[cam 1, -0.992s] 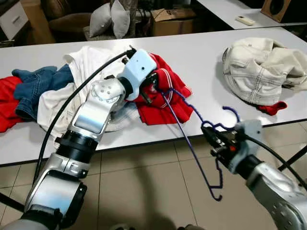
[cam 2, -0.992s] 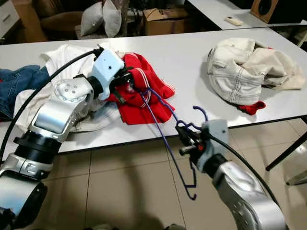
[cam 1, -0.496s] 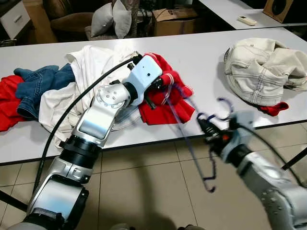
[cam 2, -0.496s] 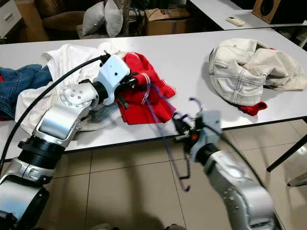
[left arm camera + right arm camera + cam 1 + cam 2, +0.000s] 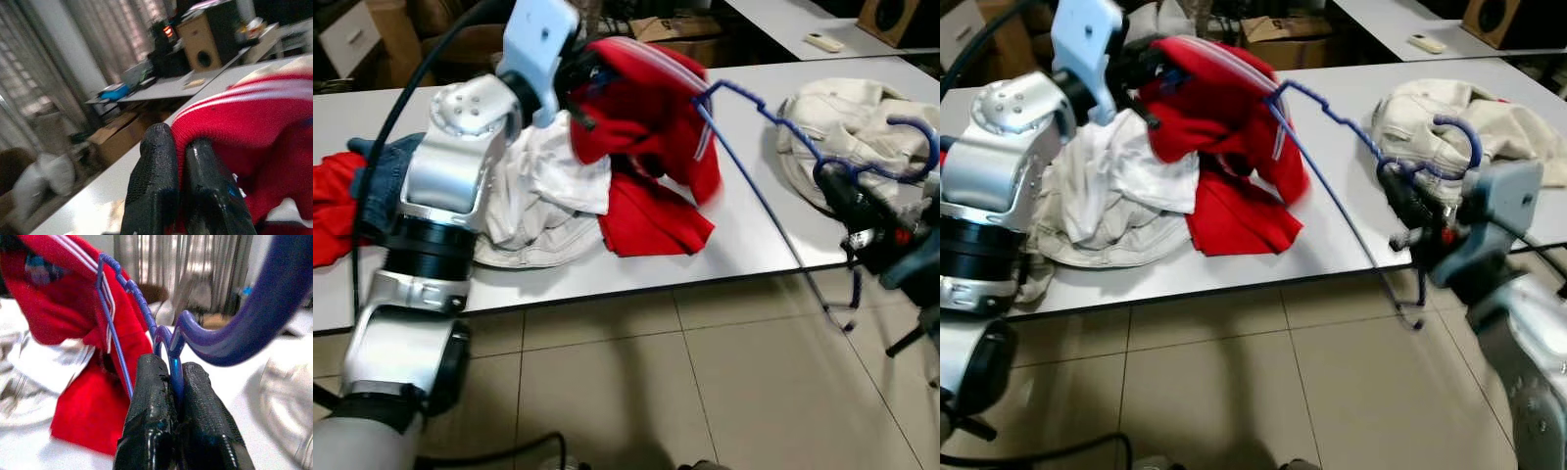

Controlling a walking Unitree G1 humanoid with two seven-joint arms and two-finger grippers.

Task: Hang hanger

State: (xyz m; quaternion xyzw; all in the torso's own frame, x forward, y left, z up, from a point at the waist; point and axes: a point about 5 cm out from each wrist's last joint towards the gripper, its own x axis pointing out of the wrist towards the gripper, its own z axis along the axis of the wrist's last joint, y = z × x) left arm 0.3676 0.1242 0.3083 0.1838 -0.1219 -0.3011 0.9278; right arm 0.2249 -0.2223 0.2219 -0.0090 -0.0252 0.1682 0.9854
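A blue plastic hanger slants over the table's front edge, one shoulder's tip in front of a red garment with white stripes. My right gripper is shut on the hanger's neck just below the hook. High at the left, my left gripper is shut on the red garment's edge and holds it above the white table. The garment's lower part still lies on the table.
A white garment lies under the red one, with jeans and another red cloth at the left. A cream jacket lies at the right. Tiled floor is in front; boxes and cushions stand behind.
My left gripper has risen, lifting the red garment off the table. My right gripper has moved right and up with the hanger, which now slants higher. The view has shifted too.
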